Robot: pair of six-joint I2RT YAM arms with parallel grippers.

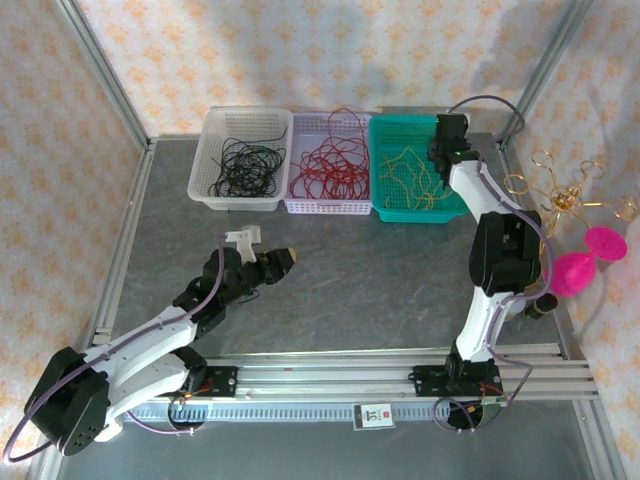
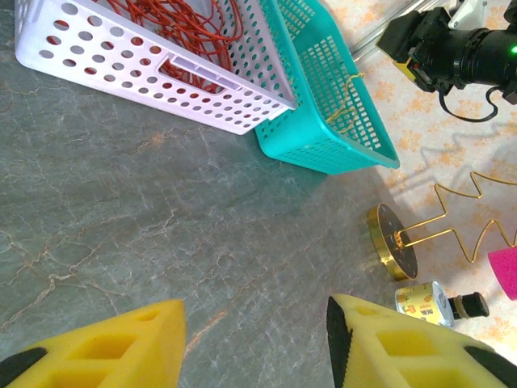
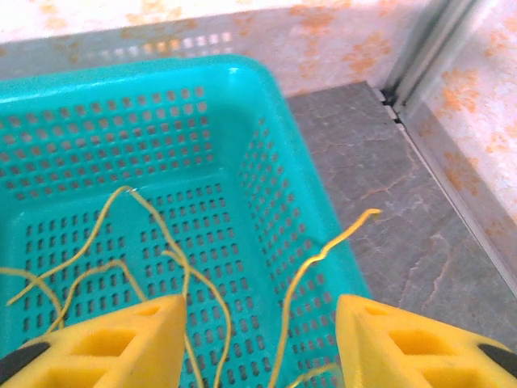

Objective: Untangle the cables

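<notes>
- The left hand (image 1: 283, 262) hangs high over bare table (image 1: 360, 290) on its own side, well short of the baskets. Its fingers are spread with nothing between them. It looks parked there because nothing loose lies within its reach.
- The middle of the table carries no cables, so the untangling seems to be at or near its end.
- To the right, off the work area, stand a gold ornament (image 1: 560, 195) and a small bottle (image 2: 424, 301). They sit apart from the baskets and seem to play no part in the job.
- Three baskets stand side by side along the far edge, touching, one for each colour.
- The white basket (image 1: 232, 203) on the left holds the black cables (image 1: 245, 165) in a loose coil.
- The lilac basket (image 1: 325, 207) in the middle holds the red cables (image 1: 330, 165), with one loop rising over the back rim.
- The teal basket (image 1: 410, 214) on the right holds the yellow cables (image 1: 405, 180).
- The right hand (image 3: 258, 339) hovers just above the teal basket, near its right wall, with fingers spread.
- One yellow strand runs up through the gap between them and out over the rim. It touches neither finger as far as I can tell, which suits a drop into the matching basket.
- That stray end could slip out onto the table.
</notes>
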